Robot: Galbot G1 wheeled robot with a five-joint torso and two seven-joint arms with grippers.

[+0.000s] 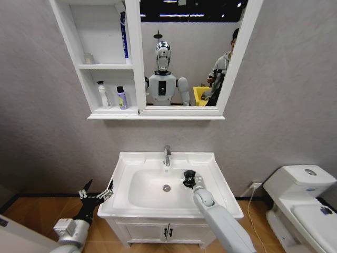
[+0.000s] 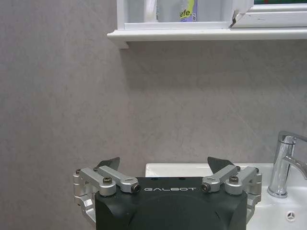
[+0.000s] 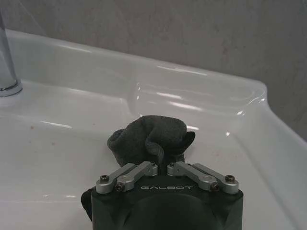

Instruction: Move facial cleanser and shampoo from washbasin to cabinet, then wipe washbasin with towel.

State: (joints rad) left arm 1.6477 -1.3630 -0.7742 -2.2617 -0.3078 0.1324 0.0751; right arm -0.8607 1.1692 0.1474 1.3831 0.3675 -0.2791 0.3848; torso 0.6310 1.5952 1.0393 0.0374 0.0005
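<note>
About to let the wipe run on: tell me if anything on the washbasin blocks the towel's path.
Nothing visible does. The right gripper is shut on the towel at the bowl's right side, and the washbasin carries only its tap. The left gripper hangs open off the basin's left edge.

"GALBOT" on left claw [image 2: 164, 168], on right claw [image 3: 161, 165], "efe" on bottle [image 2: 187, 11]

Grey wall [image 1: 274, 105] — wood floor [image 1: 31, 211], toilet [image 1: 300, 195] rt.

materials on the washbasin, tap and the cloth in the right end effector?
Washbasin: glossy white, likely glazed ceramic, shown by sharp highlights. Tap: mirror-bright metal, probably chrome. Towel in the right end effector: matte black soft fabric, crumpled in folds.
</note>
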